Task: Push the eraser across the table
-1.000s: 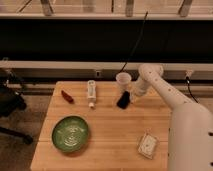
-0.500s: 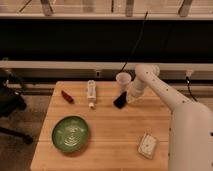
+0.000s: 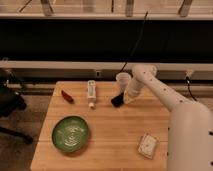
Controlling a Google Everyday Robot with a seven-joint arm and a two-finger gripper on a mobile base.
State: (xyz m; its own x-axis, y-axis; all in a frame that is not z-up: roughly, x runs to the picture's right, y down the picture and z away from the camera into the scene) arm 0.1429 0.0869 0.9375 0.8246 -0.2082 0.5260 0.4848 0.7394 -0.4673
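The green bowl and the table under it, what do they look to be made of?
The green bowl looks glazed ceramic or glossy plastic: its inside shines with ring-shaped highlights. The table looks like light wood, perhaps bamboo, with plank lines and a dull matte finish. At its far side the gripper sits against the eraser, a dark, matte block, possibly rubber or plastic.

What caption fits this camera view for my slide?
White arm's gripper meets the small flat black eraser on the light bamboo table, beside a white cup.
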